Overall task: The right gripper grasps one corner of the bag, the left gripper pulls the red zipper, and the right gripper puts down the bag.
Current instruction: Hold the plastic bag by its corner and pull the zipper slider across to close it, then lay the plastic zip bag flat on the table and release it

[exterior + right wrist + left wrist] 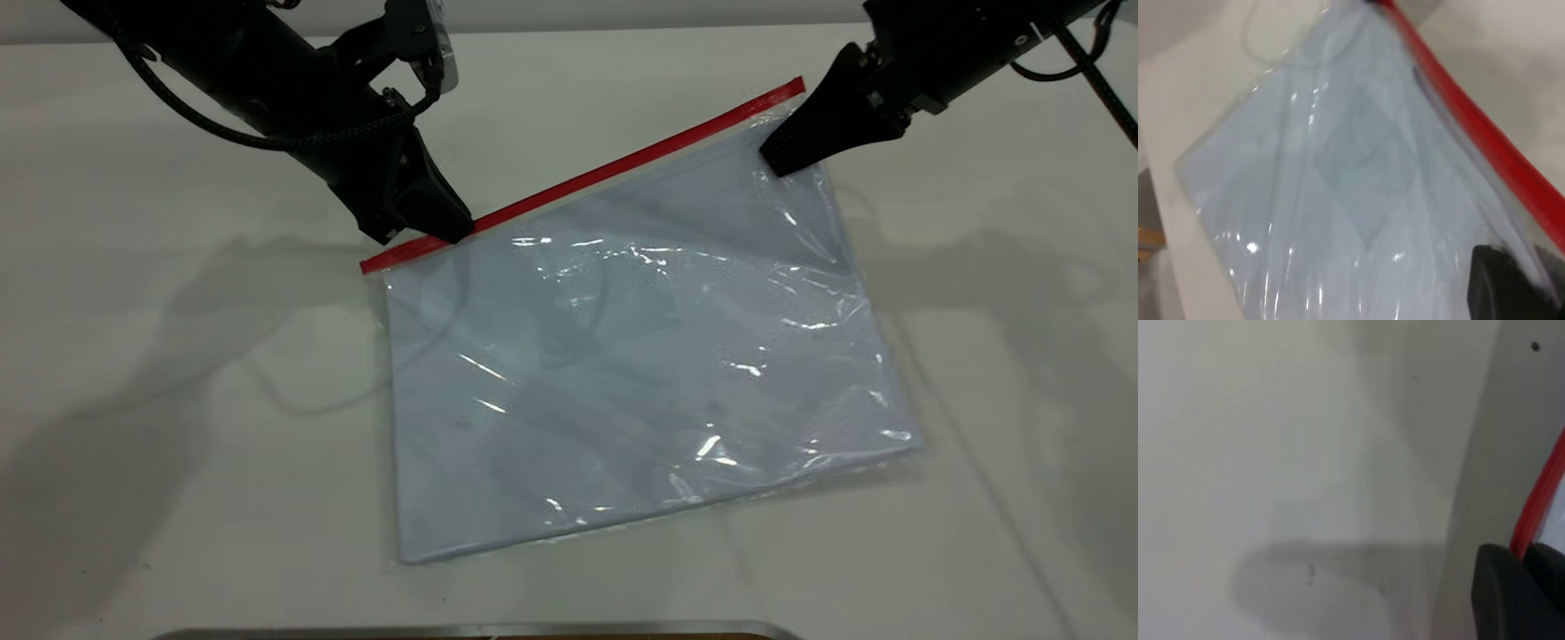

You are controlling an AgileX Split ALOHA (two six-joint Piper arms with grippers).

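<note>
We see the bag (622,356) near the middle of the table (133,444), its far right corner held up, white sheets inside, its zipper (587,178) running along the far long edge from about 9 o'clock up toward 1 o'clock. The left gripper (440,229) comes in from 11 o'clock and sits on the zipper close to its left end; its fingers (1511,593) are drawn narrow with the red strip between them, as the left wrist view shows. We cannot make out the slider tab. The right gripper (782,158) reaches in from 1 o'clock, its tips narrowed onto the clear plastic at the corner (782,111) just below the right end of the zipper. There the plastic rises well off the table to the tips. A metal edge (480,631) shows at 6 o'clock, well apart from the bag.
</note>
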